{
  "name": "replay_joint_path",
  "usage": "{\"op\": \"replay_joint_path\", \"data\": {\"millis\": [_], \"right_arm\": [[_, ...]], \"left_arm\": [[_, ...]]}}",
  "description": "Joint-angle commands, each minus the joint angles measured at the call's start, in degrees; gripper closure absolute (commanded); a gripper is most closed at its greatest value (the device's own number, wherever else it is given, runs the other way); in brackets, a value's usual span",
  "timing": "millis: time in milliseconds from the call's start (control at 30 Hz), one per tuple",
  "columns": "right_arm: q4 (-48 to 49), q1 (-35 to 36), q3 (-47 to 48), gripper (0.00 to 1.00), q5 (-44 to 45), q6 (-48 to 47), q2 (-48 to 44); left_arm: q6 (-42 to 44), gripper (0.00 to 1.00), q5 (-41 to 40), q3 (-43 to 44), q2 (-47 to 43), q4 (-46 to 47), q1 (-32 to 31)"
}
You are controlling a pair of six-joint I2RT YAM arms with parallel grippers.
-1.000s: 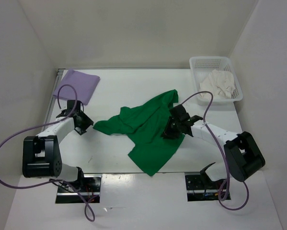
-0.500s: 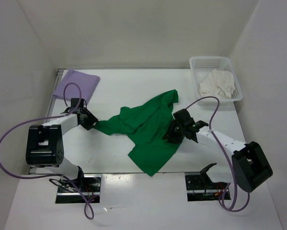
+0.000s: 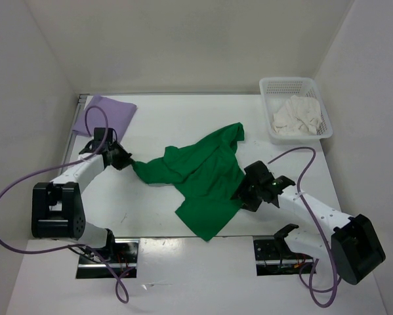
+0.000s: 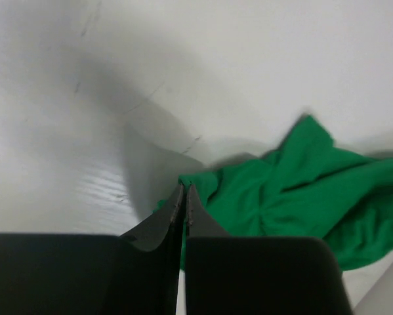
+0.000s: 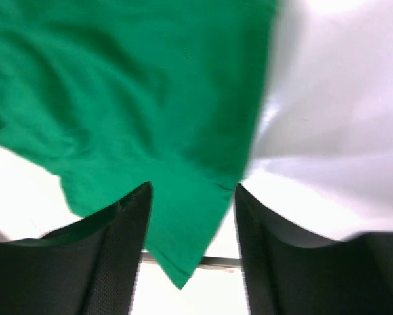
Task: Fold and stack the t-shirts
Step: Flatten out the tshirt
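Pinching the green t-shirt's (image 3: pixel 203 174) left corner, left gripper (image 3: pixel 127 161) closed; right gripper (image 3: pixel 242 197) spread over its right edge.

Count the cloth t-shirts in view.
3: pale lavender cloth t-shirt folded at the far left corner; bright green cloth t-shirt spread mid-table; cream-white cloth t-shirt crumpled in the white plastic mesh basket, where another could be hidden beneath.

I read the bright green cloth t-shirt (image 3: pixel 203 177) as soft, matt, creased jersey. At ten o'clock the pale lavender cloth shirt (image 3: pixel 111 113) looks just as matt but smoother. At two o'clock the white plastic mesh basket (image 3: pixel 283 84) is faintly glossy, and the cream-white cloth shirt (image 3: pixel 298 117) is crumpled and matt. The white table (image 3: pixel 176 118) is smooth with a soft sheen. On the right gripper (image 5: pixel 193 190), the black fingers (image 5: pixel 111 262) look matt and finely textured.
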Motion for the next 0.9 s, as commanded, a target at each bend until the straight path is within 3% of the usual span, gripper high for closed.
{"op": "replay_joint_path", "data": {"millis": [0,167,300,367,400,533,700,867], "right_arm": [[-3.1,1.2,-0.8,0.38,3.1,2.8,0.5],[-3.1,2.0,-0.3,0.37,3.7,3.4,5.5],[1.1,2.7,2.9,0.68,4.9,3.1,11.4],[4.7,2.7,4.5,0.76,2.5,2.5,16.3],[7.2,2.7,7.3,0.87,2.5,2.5,18.4],[8.5,-2.1,18.6,1.00,5.2,-7.1,27.5],[6.5,-15.3,35.1,1.00,5.9,-19.3,34.4],[5.8,-22.3,36.9,0.98,5.1,-24.1,35.9]], "left_arm": [[1.5,0.99,1.5,5.1,-1.6,-0.1,0.0],[3.0,1.00,0.4,6.4,0.2,-0.1,0.0],[3.5,1.00,-0.2,7.7,2.9,1.1,0.0],[4.0,1.00,-0.8,8.2,3.7,1.1,0.0],[4.7,1.00,-1.3,8.8,3.7,1.1,0.0],[6.8,1.00,-3.5,11.0,4.3,0.5,0.0],[6.2,1.00,-2.1,14.6,7.1,-0.9,3.0],[4.7,1.00,1.1,18.3,10.8,-0.4,10.5]]}}
